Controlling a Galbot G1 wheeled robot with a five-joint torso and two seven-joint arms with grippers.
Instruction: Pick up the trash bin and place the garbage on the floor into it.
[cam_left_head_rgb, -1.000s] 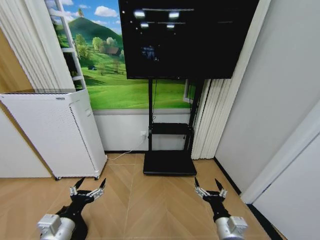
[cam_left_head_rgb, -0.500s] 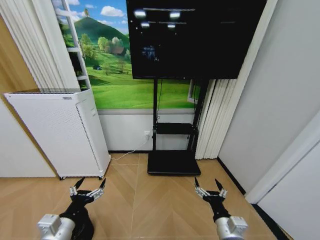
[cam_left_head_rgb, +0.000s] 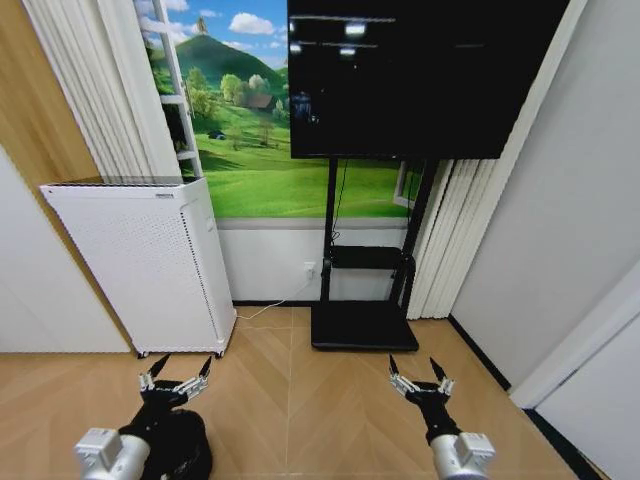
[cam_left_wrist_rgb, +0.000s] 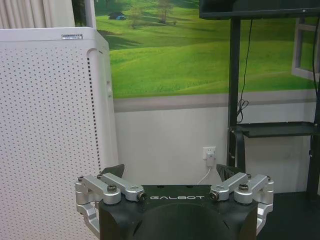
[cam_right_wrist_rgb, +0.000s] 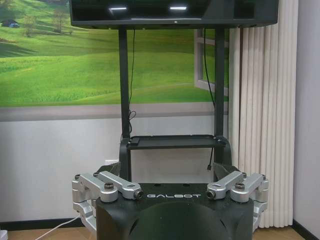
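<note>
**A:** Start with the head view. Where are the two hands?

**B:** Both are low in front of the robot, above the floor (cam_left_head_rgb: 290, 410), a tan herringbone parquet. The left hand (cam_left_head_rgb: 176, 377) and the right hand (cam_left_head_rgb: 421, 376) each point forward with the dark fingertips spread wide, holding nothing. Just under the left arm, at the picture's lower edge, sits a dark rounded shape that I take for the trash bin (cam_left_head_rgb: 185, 450); only part of it shows.

**A:** And beyond them?

**B:** A white perforated appliance (cam_left_head_rgb: 140, 265) stands on the left against the wall, a black TV (cam_left_head_rgb: 420, 75) on a stand with a flat black base (cam_left_head_rgb: 362, 326) in the middle, a green hill mural (cam_left_head_rgb: 260, 150) behind. The label on the appliance's top edge is too small to read.

**A:** The left wrist view?

**B:** "GALBOT" is printed in pale letters on the black body of the left hand (cam_left_wrist_rgb: 170, 172). Its silver linkages fan out to both sides, so the fingers stand wide apart. The appliance (cam_left_wrist_rgb: 50, 140) is near, and a white wall socket (cam_left_wrist_rgb: 209, 152) with a cable sits beside the stand's post.

**A:** The right wrist view?

**B:** The same "GALBOT" mark on the right hand (cam_right_wrist_rgb: 167, 171), fingers equally wide, empty. It faces the stand's black shelf (cam_right_wrist_rgb: 172, 141) under the TV (cam_right_wrist_rgb: 172, 12), with a pleated white curtain (cam_right_wrist_rgb: 260, 110) beside it.
</note>
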